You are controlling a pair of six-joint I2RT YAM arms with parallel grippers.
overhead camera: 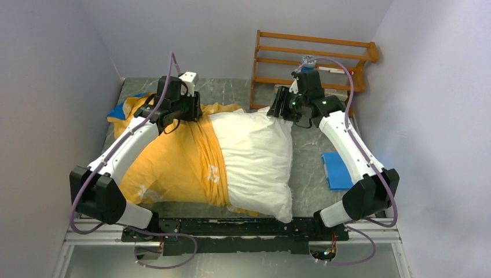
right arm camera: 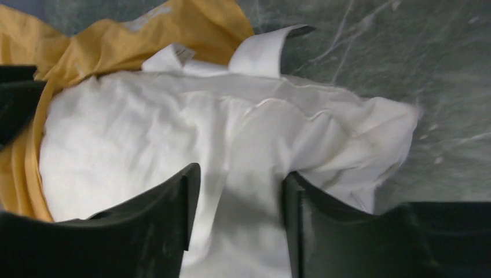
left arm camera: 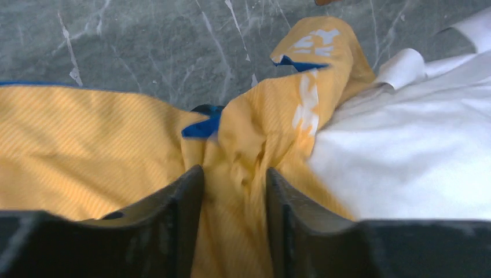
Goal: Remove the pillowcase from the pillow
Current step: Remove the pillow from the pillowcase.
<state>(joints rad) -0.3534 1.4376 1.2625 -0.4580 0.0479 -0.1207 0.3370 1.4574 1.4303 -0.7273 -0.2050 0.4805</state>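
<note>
Left pincer (left arm camera: 234,174): jaws part-way open, astride a raised fold of yellow cloth. The fold fills the gap, but no clamp shows. Reads as open, holding nothing.

Right pincer (right arm camera: 240,174): jaws likewise part-way open, white cloth running between them, nothing visibly pinched.

Pillowcase (overhead camera: 173,156): yellow side up, a little blue showing at its far left. It covers the left half of the pillow (overhead camera: 255,156) and is gathered into a tight wrinkled band at its mouth, about mid-pillow. Left pincer sits at the far end of that band.

Pillow: right half bare, lying across the middle of the desk (overhead camera: 307,191). Right pincer is over its far right corner. Its near right corner reaches the desk's near edge.

Further out: small blue pad (overhead camera: 337,169) on the right, wooden rack (overhead camera: 312,58) at the far side.

Risks, as I judge them:
- If the left jaws close too deep, they may catch pillow cloth along with the yellow; a leftward pull would then drag both together.
- If the right hold on the corner is shallow, the pillow slips free and follows the case.
- The gathered band may bind on the plump middle and stall the pull.
- A sideways tug could tip the near corner off the desk.
</note>
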